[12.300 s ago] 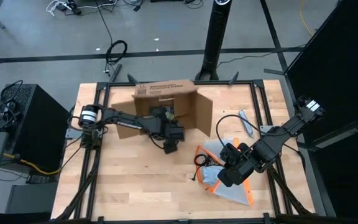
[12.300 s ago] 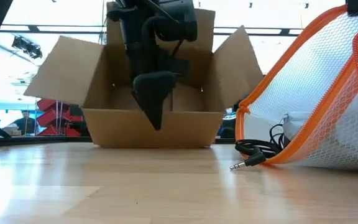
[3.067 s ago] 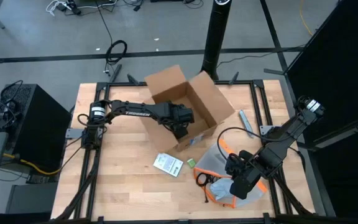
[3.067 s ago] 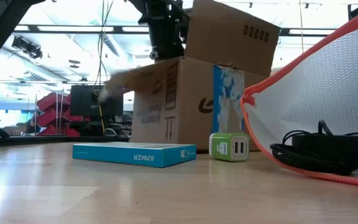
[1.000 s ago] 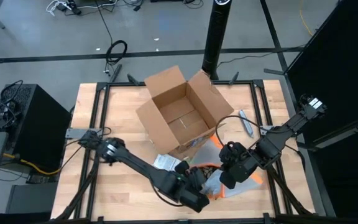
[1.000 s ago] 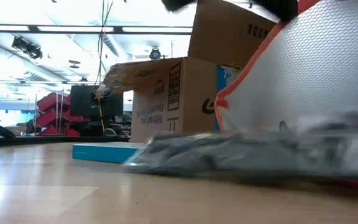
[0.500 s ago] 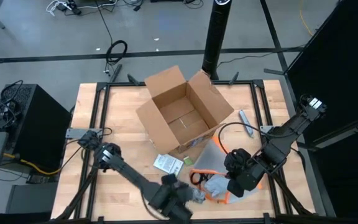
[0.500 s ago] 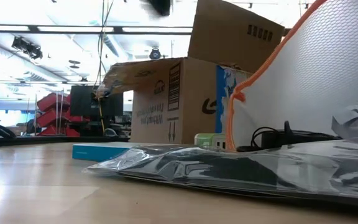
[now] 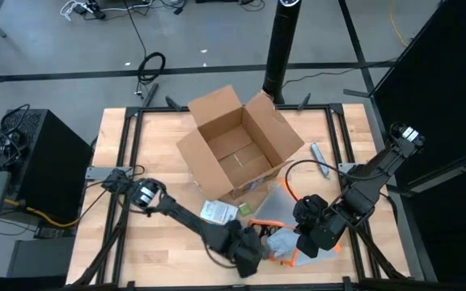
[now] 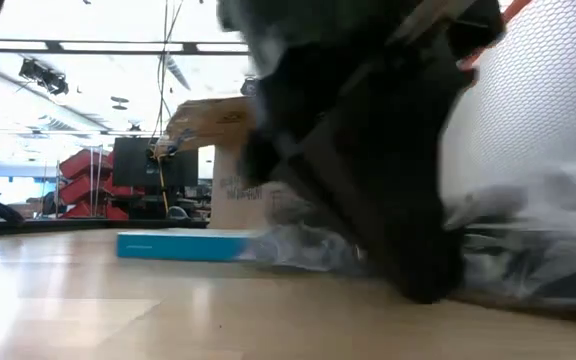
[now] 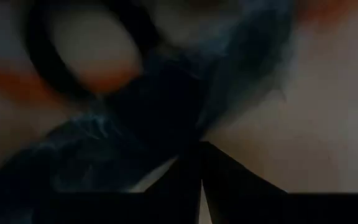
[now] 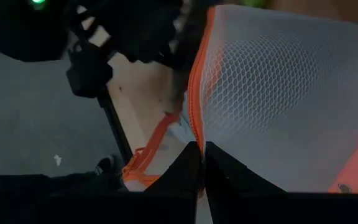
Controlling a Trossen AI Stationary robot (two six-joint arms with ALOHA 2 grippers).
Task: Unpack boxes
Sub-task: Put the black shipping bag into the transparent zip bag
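Observation:
The brown cardboard box [image 9: 233, 145] stands open on its base at the table's far middle. Near it, a mesh pouch with an orange edge [image 9: 275, 208] is raised at one side by my right gripper [image 9: 299, 242], which is shut on its rim. A crinkled clear plastic bag with dark contents [image 9: 281, 241] lies at the pouch's mouth. My left gripper [image 9: 256, 249] is shut and low over the table at the bag's left end. It fills the foreground of the low view [image 10: 418, 290]. My left gripper's shut fingertips [image 11: 201, 152] meet the plastic bag's dark, crinkled surface [image 11: 160, 106], slanting down from the table's left. The picture is blurred, so whether any plastic is caught between them cannot be told. My right gripper pinches the pouch's orange zipper edge [image 12: 194, 118] between its two fingers, coming from the table's right and slanting down. The mesh wall [image 12: 272, 81] stands up from that edge, and the pouch's lower side rests on the table.
A flat teal-and-white carton [image 9: 217, 212] and a small green charger [image 9: 247, 209] lie on the table just in front of the box. A grey pen-like thing [image 9: 320, 159] lies at the right. Bare wood stretches along the near left.
My left gripper has come down from well above the table and toward the plastic bag, tipping steeper, and is now shut. The bag, lying still half a second ago, now shows blurred in the low view. My right gripper has shifted slightly toward the right with the pouch rim.

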